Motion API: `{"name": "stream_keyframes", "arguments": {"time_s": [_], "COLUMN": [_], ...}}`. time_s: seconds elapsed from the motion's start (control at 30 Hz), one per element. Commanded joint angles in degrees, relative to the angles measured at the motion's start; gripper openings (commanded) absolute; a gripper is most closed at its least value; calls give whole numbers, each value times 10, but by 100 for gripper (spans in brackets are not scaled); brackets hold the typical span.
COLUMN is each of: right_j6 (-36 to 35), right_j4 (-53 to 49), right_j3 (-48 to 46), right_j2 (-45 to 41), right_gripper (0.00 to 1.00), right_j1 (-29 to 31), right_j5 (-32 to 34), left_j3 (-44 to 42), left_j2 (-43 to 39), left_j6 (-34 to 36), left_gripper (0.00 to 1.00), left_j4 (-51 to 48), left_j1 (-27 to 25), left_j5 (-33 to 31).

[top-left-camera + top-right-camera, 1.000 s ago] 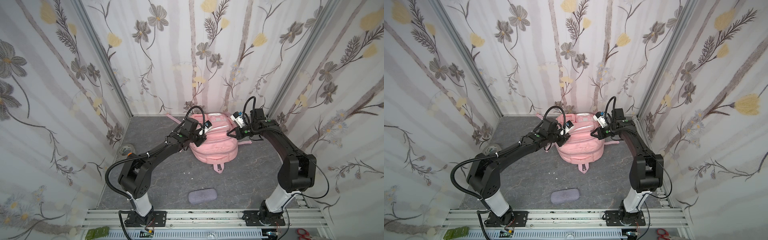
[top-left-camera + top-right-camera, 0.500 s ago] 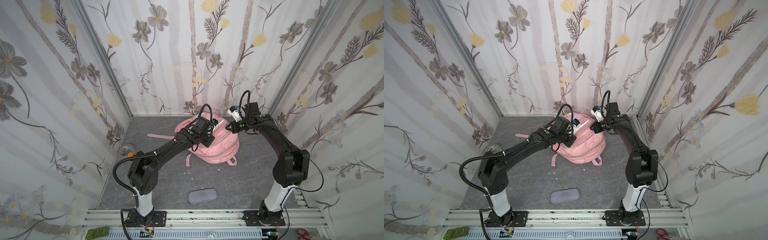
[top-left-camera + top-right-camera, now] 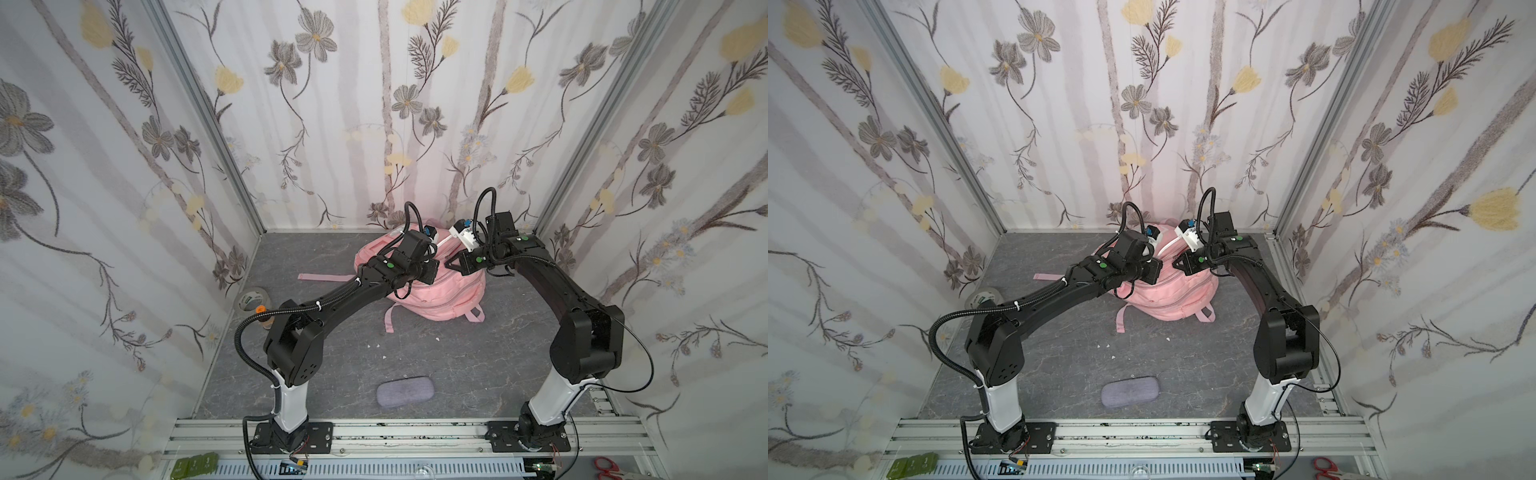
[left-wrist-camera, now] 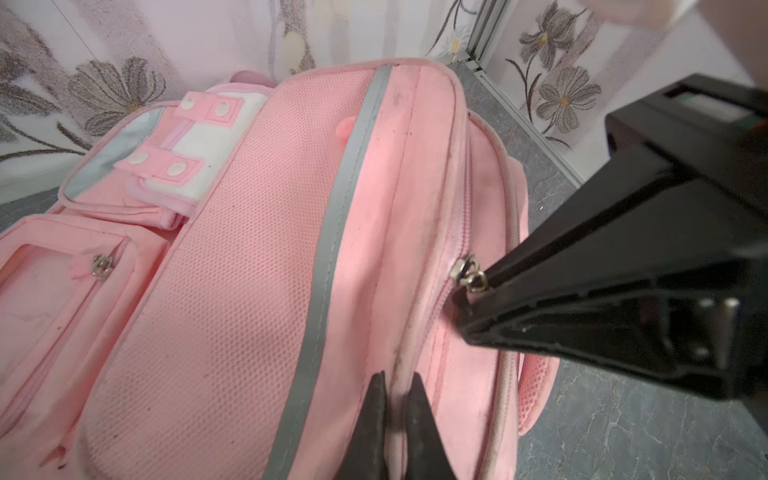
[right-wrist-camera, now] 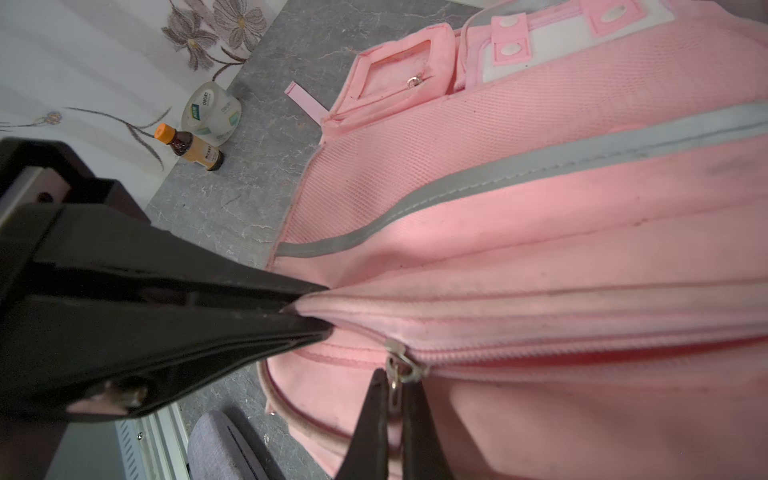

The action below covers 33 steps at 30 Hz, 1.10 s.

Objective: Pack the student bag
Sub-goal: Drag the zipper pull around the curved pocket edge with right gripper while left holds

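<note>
The pink student bag (image 3: 440, 293) (image 3: 1177, 297) stands bunched at the back of the floor, its top held up between both arms. My left gripper (image 4: 395, 380) (image 5: 320, 318) is shut on a piped seam of the student bag (image 4: 249, 270), beside the grey stripe. My right gripper (image 5: 395, 384) (image 4: 467, 293) is shut on the metal zipper pull (image 5: 401, 365) (image 4: 471, 276) of the main zip, whose teeth look parted a little behind the slider. In both top views the two grippers meet tip to tip over the bag, right gripper (image 3: 449, 264) (image 3: 1176, 262).
A grey-lilac pouch (image 3: 405, 390) (image 3: 1130, 390) lies near the front rail. A tape roll (image 3: 251, 298) (image 5: 212, 114) and a small orange-capped bottle (image 5: 189, 147) stand by the left wall. A loose pink strap (image 3: 326, 277) trails left. The back wall is close behind the bag.
The left gripper has risen a little and moved toward the right one, pulling the bag up from lying flat. A strap has swung out to the left. Little has moved in the last half second.
</note>
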Motion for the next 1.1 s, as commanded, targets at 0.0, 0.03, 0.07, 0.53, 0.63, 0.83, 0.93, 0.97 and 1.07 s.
{"name": "stream_keyframes", "arguments": {"time_s": [0.0, 0.03, 0.07, 0.53, 0.63, 0.83, 0.93, 0.97, 1.07], "right_j6": [6, 11, 16, -6, -12, -21, -20, -20, -21], "right_j4": [15, 22, 29, 18, 6, -6, -7, -8, -11], "right_j3": [-2, -6, -9, 6, 10, 8, 6, 5, 4], "right_j2": [-4, -3, -2, 21, 24, 25, 25, 25, 28], "right_gripper": [0, 0, 0, 0, 0, 0, 0, 0, 0], "right_j1": [-1, -6, -14, -50, -50, -51, -51, -51, -51], "right_j5": [-85, -84, -81, -86, -84, -87, -88, -89, -90], "left_j3": [17, 16, 8, -198, -195, -160, -149, -144, -129], "left_j2": [-3, -5, -10, -118, -102, -61, -48, -44, -33], "left_j6": [3, 18, 44, 355, 399, 422, 418, 417, 419], "left_gripper": [0, 0, 14, 79, 78, 75, 70, 69, 62], "left_j4": [116, 109, 101, 93, 91, 78, 94, 98, 92], "left_j1": [-8, -8, -7, 99, 101, 101, 101, 101, 101], "left_j5": [-3, -5, -8, 87, 83, 93, 93, 98, 120]}}
